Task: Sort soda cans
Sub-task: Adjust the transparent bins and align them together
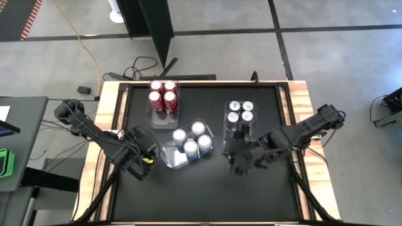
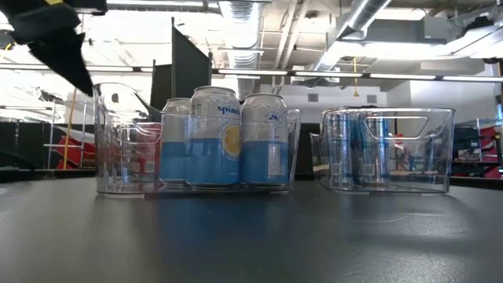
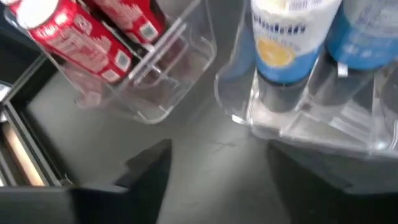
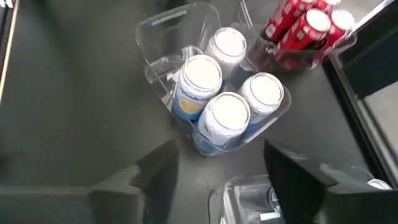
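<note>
Closest in, the left gripper (image 3: 211, 180) hangs well above the dark table (image 1: 207, 194), its two fingers apart with nothing between them. Just ahead of its jaws stands the clear bin (image 1: 187, 144) of four silver-white and light blue cans (image 1: 191, 140), and beyond that, off to one side, a second bin (image 1: 164, 104) with four red cans (image 1: 162, 95).

The right gripper (image 4: 217, 174) hovers on the far side of that middle bin, jaws likewise spread and empty; the blue-and-white cans sit right in front of its fingertips, the red ones farther on. Just beside its jaws is the third bin (image 1: 240, 122), holding the slim dark blue cans (image 1: 240, 111) at its far end.

Every can stands upright inside a bin, sorted by colour, none loose on the table.
</note>
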You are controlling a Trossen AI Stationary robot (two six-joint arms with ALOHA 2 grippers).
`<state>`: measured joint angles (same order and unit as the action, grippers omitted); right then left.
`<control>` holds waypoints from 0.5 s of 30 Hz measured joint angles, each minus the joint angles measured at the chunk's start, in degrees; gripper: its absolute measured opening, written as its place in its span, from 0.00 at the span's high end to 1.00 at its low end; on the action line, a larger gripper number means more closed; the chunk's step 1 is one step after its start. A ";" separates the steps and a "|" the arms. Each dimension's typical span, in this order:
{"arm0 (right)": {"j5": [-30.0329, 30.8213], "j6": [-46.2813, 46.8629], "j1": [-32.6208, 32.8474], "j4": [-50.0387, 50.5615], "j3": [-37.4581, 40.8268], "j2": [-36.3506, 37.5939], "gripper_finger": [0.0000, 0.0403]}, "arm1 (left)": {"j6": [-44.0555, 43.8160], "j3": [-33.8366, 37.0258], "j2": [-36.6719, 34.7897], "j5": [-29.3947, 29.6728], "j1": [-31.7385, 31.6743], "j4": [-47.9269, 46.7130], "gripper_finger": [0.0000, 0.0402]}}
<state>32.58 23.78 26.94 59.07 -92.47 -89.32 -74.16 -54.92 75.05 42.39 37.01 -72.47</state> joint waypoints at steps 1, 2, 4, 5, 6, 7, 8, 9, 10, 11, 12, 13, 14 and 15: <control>1.20 0.16 1.01 -0.44 0.27 0.00 0.37 | -0.23 0.34 0.00 -0.59 0.40 0.05 0.40; 2.49 0.41 2.00 -1.01 0.76 0.02 0.41 | -0.54 0.74 0.00 -0.86 0.67 0.29 0.46; 4.77 0.96 3.91 -1.27 1.60 -0.05 0.51 | -1.03 1.77 0.00 -1.72 1.22 1.19 0.59; 5.71 1.13 4.80 -1.20 1.97 -0.11 0.57 | -1.18 2.33 0.00 -2.12 1.45 1.89 0.66; 6.38 1.24 5.60 -1.17 2.27 -0.11 0.64 | -1.31 2.96 0.02 -2.35 1.71 2.72 0.73; 6.94 1.23 6.27 -1.72 2.72 -0.09 0.70 | -1.35 3.67 0.02 -2.46 1.97 3.72 0.80; 7.75 1.25 6.81 -2.28 3.23 0.00 0.76 | -1.33 4.53 0.02 -2.53 2.19 4.87 0.88; 8.37 1.27 7.37 -2.57 3.81 0.00 0.83 | -1.30 5.41 0.02 -2.57 2.34 6.38 0.94; 9.00 1.27 7.95 -2.44 4.25 -0.02 0.89 | -1.17 6.37 0.02 -2.66 2.37 8.30 0.97; 9.66 1.24 8.54 -2.58 4.75 -0.08 0.94 | -0.71 7.34 0.02 -2.72 2.37 10.30 0.97; 10.33 1.25 9.01 -2.59 5.16 -0.11 0.97 | -0.20 8.41 0.02 -2.87 2.37 12.37 0.98; 11.01 1.48 9.36 -3.10 5.66 -0.11 0.97 | 0.13 9.31 0.03 -3.17 2.37 13.98 0.98; 11.67 1.82 9.59 -3.53 6.04 -0.09 0.97 | 0.58 10.22 0.04 -3.20 2.37 15.85 0.98; 12.21 2.29 9.78 -3.99 6.38 -0.09 0.97 | 1.15 11.14 0.04 -3.17 2.34 18.03 0.99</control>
<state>44.79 26.08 36.72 55.08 -86.08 -89.41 -73.01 -43.79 75.09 39.22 39.35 -54.44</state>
